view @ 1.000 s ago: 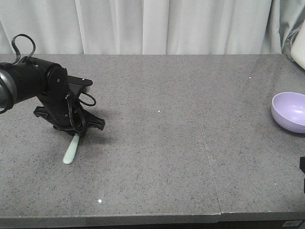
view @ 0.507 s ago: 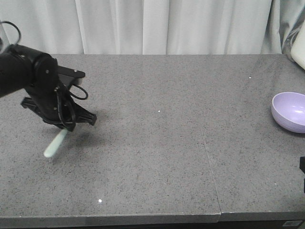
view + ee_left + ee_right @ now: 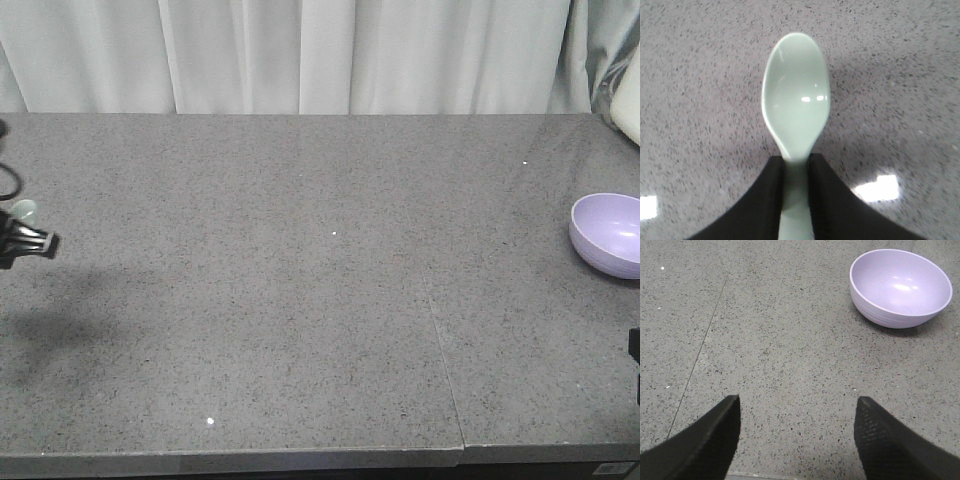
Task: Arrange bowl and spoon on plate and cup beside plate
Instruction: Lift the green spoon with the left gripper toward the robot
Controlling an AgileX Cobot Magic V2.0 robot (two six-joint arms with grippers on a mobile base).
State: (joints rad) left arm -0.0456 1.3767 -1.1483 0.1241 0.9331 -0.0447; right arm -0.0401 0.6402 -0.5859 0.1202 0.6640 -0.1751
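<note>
The pale mint-green spoon [image 3: 796,105] hangs above the grey table with its scoop pointing away, and my left gripper [image 3: 796,162] is shut on its handle. In the front view that gripper [image 3: 20,240] is at the far left edge, mostly cut off, with a bit of the spoon [image 3: 22,210] showing above it. The lavender bowl [image 3: 608,232] stands empty at the right edge of the table. My right gripper [image 3: 797,402] is open over bare table, with the bowl [image 3: 900,287] ahead of it to the right. No plate or cup is in view.
A seam [image 3: 440,350] runs front to back across the speckled grey table [image 3: 320,300]. White curtains [image 3: 320,50] hang behind the far edge. A pale object [image 3: 630,105] pokes in at the upper right. A dark part of the right arm [image 3: 634,355] shows at the right edge.
My left gripper has lifted the spoon off the table and carried it left, almost out of the front view. The bowl has stayed put.
</note>
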